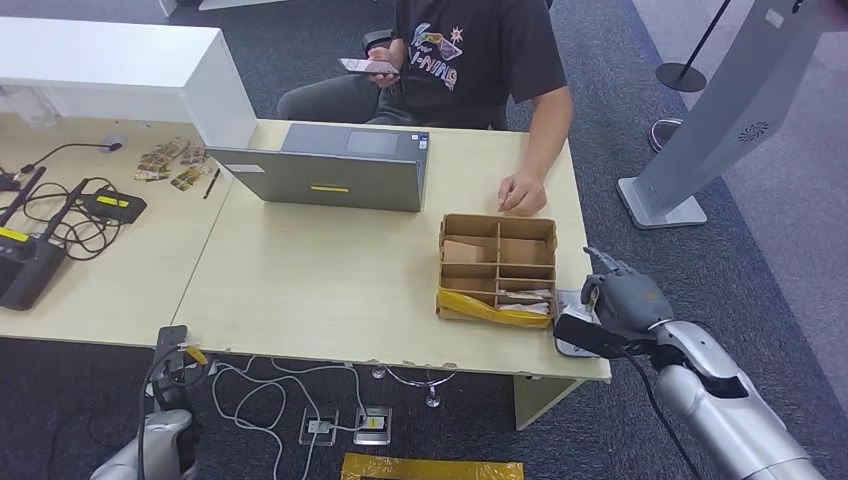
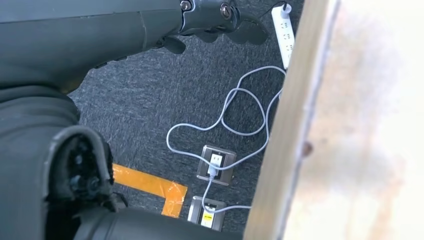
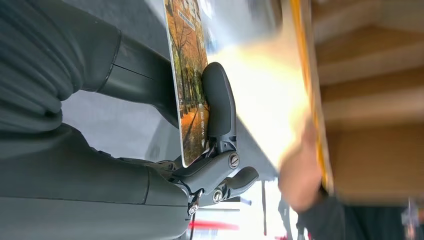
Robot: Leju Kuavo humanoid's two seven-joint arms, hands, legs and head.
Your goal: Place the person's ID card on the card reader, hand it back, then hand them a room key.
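Observation:
My right hand hovers at the table's front right corner, over a flat light-grey card reader beside the cardboard box. In the right wrist view the hand pinches a card printed with autumn trees, a dark finger pressed on its face. I cannot tell whether the card touches the reader. My left arm hangs below the table's front left edge; its fingers stretch out with nothing in them. The person sits across the table.
The person holds a phone and rests a hand on the table behind the box. A grey laptop stands mid-table. Cables, a black device and small packets lie far left. Floor sockets and cords lie under the table edge.

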